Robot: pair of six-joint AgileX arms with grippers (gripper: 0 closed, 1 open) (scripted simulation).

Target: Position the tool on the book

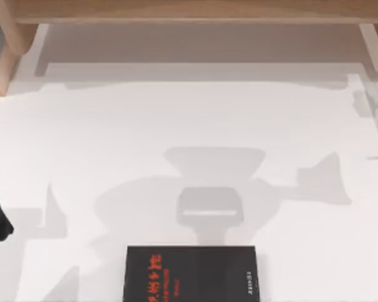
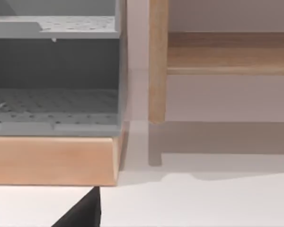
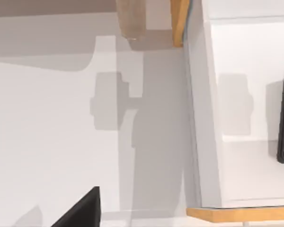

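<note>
At the table's near edge, centre, the book (image 1: pixel 192 274) is laid flat, cover up, ready to receive the tool; finger state cannot be told.

A white bench (image 1: pixel 195 119) is spreading across the top view, with grey shadows lying over it. A wooden rail (image 1: pixel 195 9) is running along its far edge. At the far left corner, a grey perforated shelf unit (image 2: pixel 54 101) is sitting on a wooden base (image 2: pixel 52 158).
</note>
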